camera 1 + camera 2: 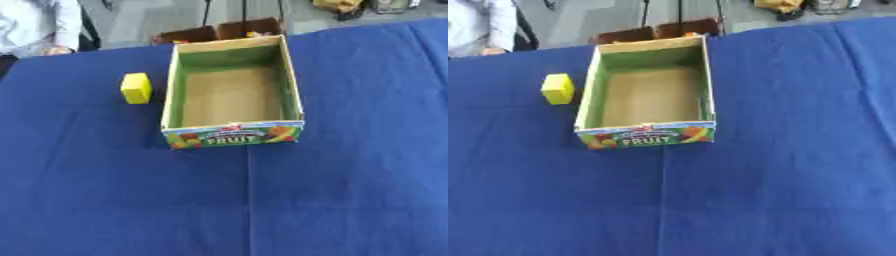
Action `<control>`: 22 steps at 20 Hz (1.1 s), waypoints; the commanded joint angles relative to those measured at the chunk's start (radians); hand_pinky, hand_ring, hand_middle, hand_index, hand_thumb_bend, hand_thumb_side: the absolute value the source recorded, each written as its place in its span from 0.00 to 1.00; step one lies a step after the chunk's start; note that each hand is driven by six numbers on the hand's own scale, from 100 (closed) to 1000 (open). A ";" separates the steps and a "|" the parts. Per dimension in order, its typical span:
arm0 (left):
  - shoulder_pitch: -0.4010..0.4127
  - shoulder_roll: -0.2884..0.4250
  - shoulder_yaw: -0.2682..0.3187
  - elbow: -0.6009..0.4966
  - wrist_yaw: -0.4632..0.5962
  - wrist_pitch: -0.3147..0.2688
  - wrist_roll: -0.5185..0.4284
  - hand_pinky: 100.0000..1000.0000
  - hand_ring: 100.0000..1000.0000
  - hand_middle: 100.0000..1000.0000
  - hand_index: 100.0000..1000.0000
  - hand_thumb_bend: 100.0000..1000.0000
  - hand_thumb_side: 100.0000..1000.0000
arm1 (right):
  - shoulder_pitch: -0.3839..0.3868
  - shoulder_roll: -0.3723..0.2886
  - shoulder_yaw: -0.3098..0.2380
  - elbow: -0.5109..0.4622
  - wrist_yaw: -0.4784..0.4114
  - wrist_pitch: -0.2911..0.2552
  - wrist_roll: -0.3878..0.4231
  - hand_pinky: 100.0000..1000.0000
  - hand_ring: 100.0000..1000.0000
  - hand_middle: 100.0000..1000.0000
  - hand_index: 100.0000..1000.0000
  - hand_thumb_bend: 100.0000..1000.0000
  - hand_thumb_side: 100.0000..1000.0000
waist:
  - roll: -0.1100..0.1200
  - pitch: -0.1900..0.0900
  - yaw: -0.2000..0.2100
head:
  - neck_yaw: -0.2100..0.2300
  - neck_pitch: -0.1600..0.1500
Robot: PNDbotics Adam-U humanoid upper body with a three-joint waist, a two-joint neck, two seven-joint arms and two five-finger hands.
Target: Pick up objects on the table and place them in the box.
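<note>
A yellow block (136, 88) lies on the blue tablecloth (350, 190), just left of the box and apart from it. The cardboard box (292, 80) stands open in the upper middle, with green inner walls, a bare brown floor and a fruit picture on its front wall. Nothing lies inside it. Neither of my hands shows in either view.
Beyond the table's far edge stands a brown cardboard carton (219, 32) with small things in it. A person's sleeve (35, 25) shows at the far left corner, off the task's things. Blue cloth stretches wide in front of the box.
</note>
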 commanded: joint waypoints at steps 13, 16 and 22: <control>-0.208 0.301 -0.080 0.306 -0.037 -0.068 -0.407 0.77 0.89 0.91 1.00 0.08 1.00 | 0.001 -0.039 0.011 -0.018 -0.024 -0.008 0.034 0.62 0.74 0.56 0.77 0.30 0.89 | 0.015 -0.027 -0.023 | 0.015 -0.013; -0.243 0.320 -0.106 0.345 -0.054 -0.054 -0.432 0.78 0.92 0.94 1.00 0.16 0.99 | 0.001 -0.038 0.022 -0.018 -0.031 -0.009 0.047 0.63 0.75 0.56 0.77 0.34 0.84 | 0.026 -0.024 -0.048 | 0.036 -0.025; -0.368 0.303 -0.198 0.481 -0.137 -0.018 -0.516 0.80 0.95 0.96 1.00 0.22 0.94 | 0.000 -0.036 0.027 -0.018 -0.053 -0.013 0.077 0.63 0.75 0.55 0.77 0.35 0.81 | 0.042 -0.019 -0.079 | 0.070 -0.039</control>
